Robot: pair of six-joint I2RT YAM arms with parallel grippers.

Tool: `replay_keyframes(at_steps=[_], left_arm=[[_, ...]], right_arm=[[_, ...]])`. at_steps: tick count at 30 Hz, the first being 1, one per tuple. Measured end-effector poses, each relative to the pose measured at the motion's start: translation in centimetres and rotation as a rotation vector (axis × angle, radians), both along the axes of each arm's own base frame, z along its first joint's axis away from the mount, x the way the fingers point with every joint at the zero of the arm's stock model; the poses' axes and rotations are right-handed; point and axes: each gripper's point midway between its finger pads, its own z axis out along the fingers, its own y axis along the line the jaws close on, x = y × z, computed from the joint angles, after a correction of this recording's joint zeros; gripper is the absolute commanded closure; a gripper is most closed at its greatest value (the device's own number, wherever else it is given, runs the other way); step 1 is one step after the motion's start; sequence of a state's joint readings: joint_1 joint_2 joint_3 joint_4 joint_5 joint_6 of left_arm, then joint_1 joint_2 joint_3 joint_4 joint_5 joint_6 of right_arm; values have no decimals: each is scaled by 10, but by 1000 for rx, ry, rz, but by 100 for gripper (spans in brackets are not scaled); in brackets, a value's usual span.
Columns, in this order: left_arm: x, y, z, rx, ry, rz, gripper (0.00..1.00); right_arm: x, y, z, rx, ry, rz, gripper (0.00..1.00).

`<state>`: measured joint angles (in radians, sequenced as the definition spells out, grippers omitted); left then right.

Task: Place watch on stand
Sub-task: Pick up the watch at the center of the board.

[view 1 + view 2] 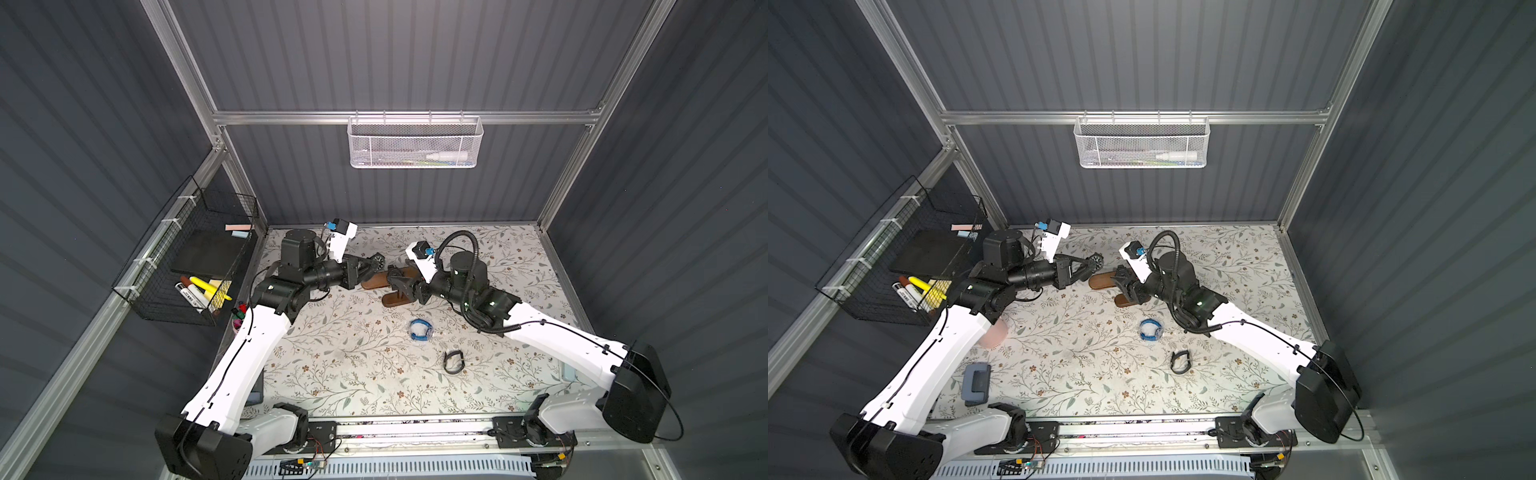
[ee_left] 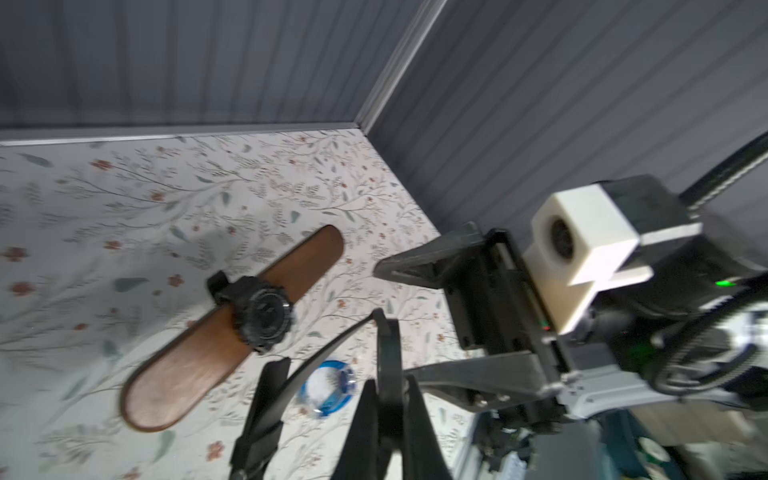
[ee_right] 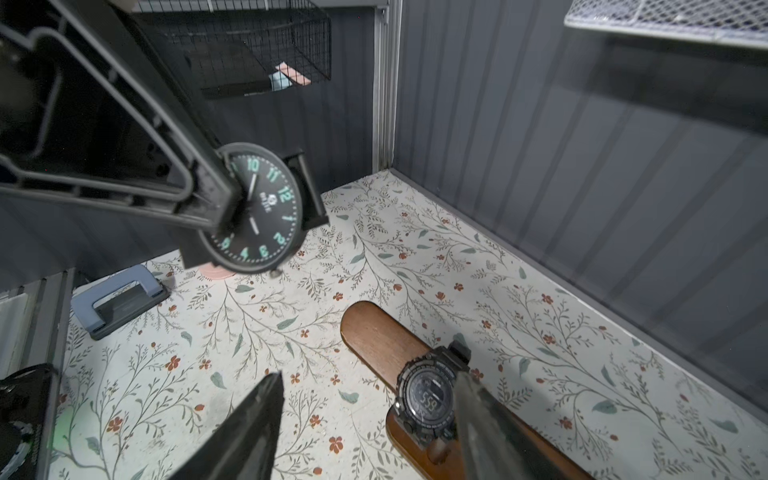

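The left claw (image 1: pixel 369 267) was seen clenched on a round black analogue watch with pale green numerals (image 3: pixel 259 208). The watch was gripped beside its dial and held raised off the surface, close to one rounded end of the dark brown wooden T-shaped stand (image 2: pixel 187 365). The right claw (image 3: pixel 370 376) was spread wide over the stand's long flat bar, with nothing held between its fingers. One finger was seen just beside a chunky black digital watch (image 3: pixel 424 401) that was wrapped around the bar, though whether it was touched could not be told. The stand was set upright on its oval base toward the back of the floral-patterned surface (image 1: pixel 353 374). Nearer the front, a blue looped band (image 1: pixel 420 329) and a black looped strap (image 1: pixel 454 360) were laid apart on the surface, and a grey-blue hole punch (image 1: pixel 977 383) was placed beside the left arm. The space was enclosed by dark grey ribbed panels. A white mesh basket (image 1: pixel 415 143) was hung on the back panel and a black wire basket (image 1: pixel 166 309) on the left one.
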<state>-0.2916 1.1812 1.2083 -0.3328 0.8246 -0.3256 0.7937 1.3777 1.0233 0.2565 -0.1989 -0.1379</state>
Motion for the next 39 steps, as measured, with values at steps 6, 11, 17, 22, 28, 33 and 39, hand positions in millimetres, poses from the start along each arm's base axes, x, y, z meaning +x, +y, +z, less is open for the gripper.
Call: replay_keyframes(at_steps=[6, 11, 17, 22, 28, 33, 39], left_arm=[[-13, -11, 24, -168, 62, -84, 100], [-19, -12, 32, -212, 73, -106, 100], [-21, -12, 36, -240, 73, -106, 100], [-21, -12, 40, -255, 68, -107, 100], [-21, -13, 45, -276, 67, -111, 100], [-22, -13, 47, -289, 77, -117, 100], [-24, -13, 50, -299, 81, -125, 100]], right_arm=[[-2, 3, 27, 138, -76, 17, 39], [-7, 3, 44, 224, -119, 42, 42], [-18, 8, 58, 280, -139, 108, 45], [-26, 15, 66, 307, -149, 167, 47], [-27, 26, 66, 315, -152, 208, 47], [-24, 30, 70, 332, -173, 215, 50], [-19, 31, 76, 361, -208, 194, 69]])
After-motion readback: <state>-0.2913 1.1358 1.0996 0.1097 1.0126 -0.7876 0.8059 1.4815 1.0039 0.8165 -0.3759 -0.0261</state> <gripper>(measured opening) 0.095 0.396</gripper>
